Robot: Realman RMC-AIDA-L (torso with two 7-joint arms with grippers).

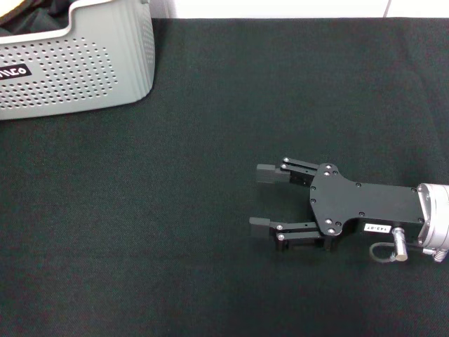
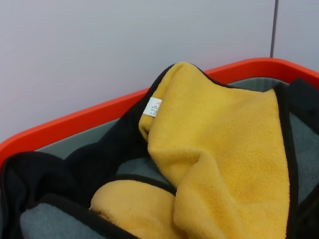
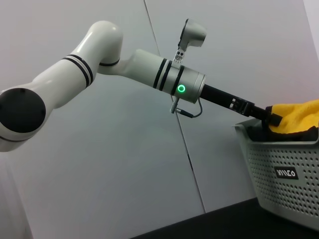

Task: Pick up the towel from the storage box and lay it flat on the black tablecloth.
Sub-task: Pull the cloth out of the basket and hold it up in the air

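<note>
The storage box (image 1: 84, 63), a light grey perforated basket with a black label, stands at the far left of the black tablecloth (image 1: 210, 210). It also shows in the right wrist view (image 3: 284, 169). The towel (image 2: 224, 159) lies bunched in the box, yellow side up with grey and black-edged folds. In the right wrist view the towel (image 3: 296, 117) rises above the rim, and my left gripper (image 3: 271, 118) reaches in from the side and is closing on its edge. My right gripper (image 1: 261, 198) rests open and empty on the tablecloth at the right.
Dark fabric (image 1: 35, 21) shows over the box's far rim in the head view. A pale wall (image 3: 149, 174) stands behind the table. The tablecloth stretches bare between the box and my right gripper.
</note>
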